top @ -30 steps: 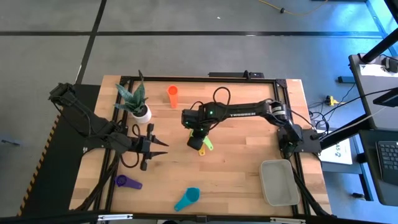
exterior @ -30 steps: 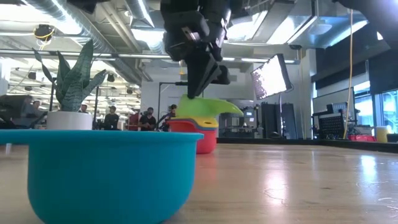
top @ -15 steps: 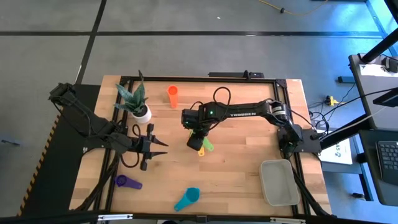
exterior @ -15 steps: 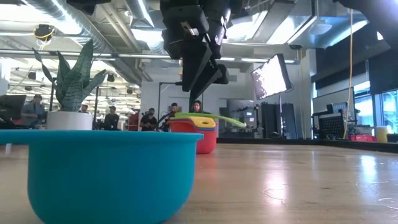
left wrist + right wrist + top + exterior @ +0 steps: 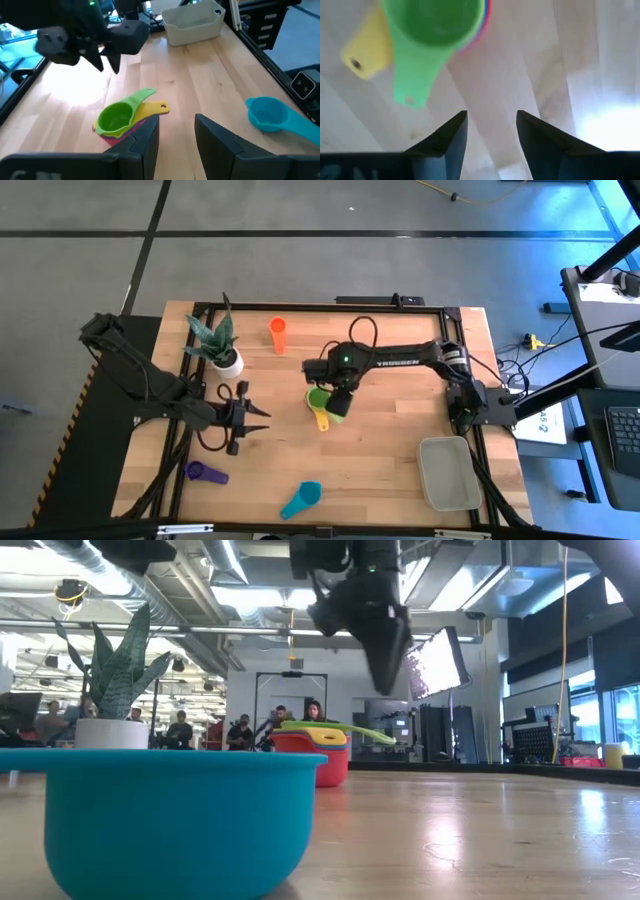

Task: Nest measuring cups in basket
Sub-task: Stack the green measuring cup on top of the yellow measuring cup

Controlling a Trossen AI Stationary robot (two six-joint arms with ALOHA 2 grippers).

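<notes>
The right gripper (image 5: 339, 404) hangs over the middle of the table with its fingers (image 5: 451, 135) spread and nothing between them, just bare wood showing in the gap. Right beside it sits the stack (image 5: 318, 400) of nested cups: green cup (image 5: 115, 116) on top, a yellow handle (image 5: 364, 54) poking out from under it, and a red rim (image 5: 310, 743) lower down. The gripper isn't touching the stack, it's up above it and slightly off to the side.

The left gripper (image 5: 250, 416) waits near the left side of the table, fingers (image 5: 148, 140) parted, holding nothing, pointed toward the stack.

Further out: the teal cup (image 5: 302, 499) lies near the front edge, the purple cup (image 5: 205, 472) is at the front left, and the orange cup (image 5: 278, 334) stands on its own near the back. The basket (image 5: 449, 473) sits at the front right corner, well apart from the stack, and looks empty from above. There's a potted plant (image 5: 222, 348) at the back left, near the left arm. People (image 5: 240, 730) are visible in the room behind the table.
</notes>
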